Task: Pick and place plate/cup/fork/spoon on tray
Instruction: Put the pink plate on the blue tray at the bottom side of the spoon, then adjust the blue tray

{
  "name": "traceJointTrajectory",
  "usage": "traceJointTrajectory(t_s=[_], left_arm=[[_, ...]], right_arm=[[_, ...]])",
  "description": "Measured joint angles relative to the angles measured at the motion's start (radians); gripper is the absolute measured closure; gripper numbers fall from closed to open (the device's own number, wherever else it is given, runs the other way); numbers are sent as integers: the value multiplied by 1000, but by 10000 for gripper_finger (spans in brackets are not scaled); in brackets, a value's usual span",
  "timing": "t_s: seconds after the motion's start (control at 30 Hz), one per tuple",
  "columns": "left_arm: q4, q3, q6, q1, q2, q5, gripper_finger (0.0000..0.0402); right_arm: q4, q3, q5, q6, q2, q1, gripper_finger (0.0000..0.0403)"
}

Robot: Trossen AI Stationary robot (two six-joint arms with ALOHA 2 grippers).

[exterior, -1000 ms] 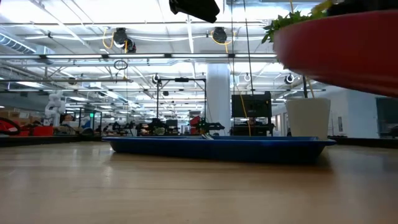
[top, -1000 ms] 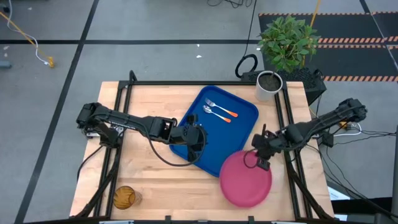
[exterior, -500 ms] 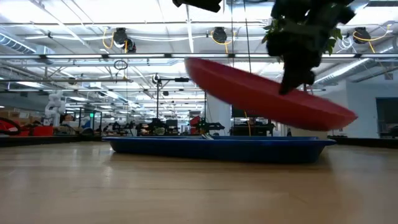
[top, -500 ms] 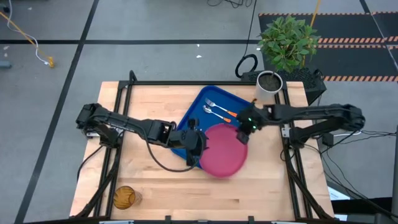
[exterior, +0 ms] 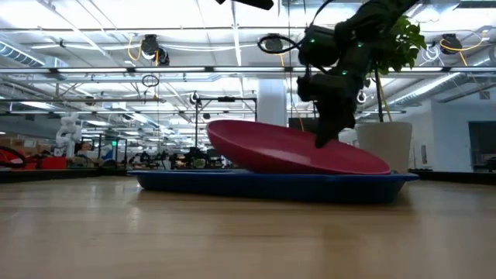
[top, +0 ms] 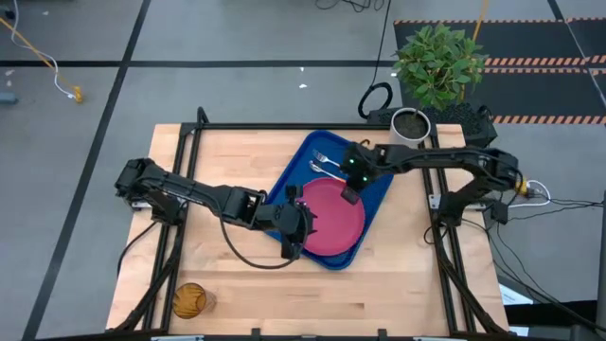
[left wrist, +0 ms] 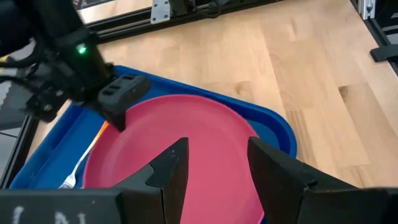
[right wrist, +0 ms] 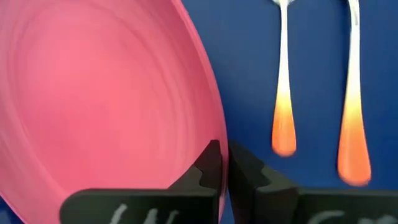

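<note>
The pink-red plate [top: 331, 218] is tilted on the blue tray [top: 305, 152]. In the low view its right part [exterior: 372, 165] rests on the tray [exterior: 271, 184] and its left edge is raised. My right gripper [top: 348, 192] is shut on the plate's far rim. My left gripper [top: 298, 227] hovers open above the plate's left edge and touches nothing; the left wrist view [left wrist: 214, 162] shows the plate [left wrist: 186, 137] beyond its fingers. The fork [top: 323, 156] and spoon [top: 318, 168] lie side by side on the tray's far part. The amber cup [top: 188, 300] stands at the table's near left corner. My right gripper pinches the plate's far rim [right wrist: 211, 134] between its two fingers, one finger [right wrist: 208, 163] over the plate's inside and the other outside the rim. The fingers come from above, slanting down [exterior: 320, 142]. The plate is tilted, its right part on the tray and its left edge up.
A white-grey plant pot [top: 410, 128] with a green plant stands at the table's far right corner, just beyond the tray. The two orange handles [right wrist: 284, 124] lie close to the plate's far rim. Bare wooden table [top: 237, 284] stretches to the near side and the left.
My right gripper has carried the plate from the table's near right toward the far left, over the tray, and lowered it. The plate, which was lifted clear, now rests tilted on the tray. My left gripper has shifted a little toward the near edge.
</note>
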Motion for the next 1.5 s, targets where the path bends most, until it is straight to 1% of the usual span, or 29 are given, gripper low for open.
traceJointTrajectory(t_s=[0.13, 0.27, 0.4, 0.5, 0.67, 0.77, 0.83, 0.93, 1.03, 1.2, 1.23, 1.27, 1.37, 1.43, 1.5], left_arm=[[-10, 0, -10, -10, 0, 0, 234], [-16, 0, -16, -24, 0, -1, 234], [-35, 0, -37, -28, 0, 0, 234], [-40, 0, -52, -31, 0, -4, 234], [-48, 0, -76, -31, 0, -4, 234], [-54, 0, -97, -32, 0, -4, 234], [-57, 0, -106, -36, 0, -5, 234], [-60, 0, -111, -40, 0, -8, 234], [-60, 0, -128, -40, 0, -10, 234], [-60, 0, -147, -44, 0, -15, 234], [-60, 0, -153, -45, 0, -15, 234], [-59, -1, -159, -45, 0, -15, 234], [-43, -27, -170, -45, 0, -28, 234], [-45, -57, -190, -44, 0, -31, 234], [-47, -91, -222, -44, 0, -32, 234]], right_arm=[[27, 31, 0, -40, 55, -18, 403], [60, 35, 1, -62, 89, -37, 403], [77, 35, 29, -133, 109, -52, 397], [114, 35, 37, -171, 106, -51, 370], [183, 35, 36, -182, 78, -47, 299], [182, 35, 36, -182, 63, -47, 263], [182, 35, 36, -187, 49, -47, 246], [175, 35, 51, -206, 26, -47, 230], [144, 34, 119, -250, -12, -47, 226], [54, 34, 334, -328, -55, -52, 233], [43, 34, 346, -335, -57, -60, 235], [41, 34, 336, -338, -58, -73, 237], [6, 34, 229, -328, -51, -107, 243], [-74, 34, 210, -339, -50, -106, 247], [-195, 34, 213, -371, -51, -87, 250]])
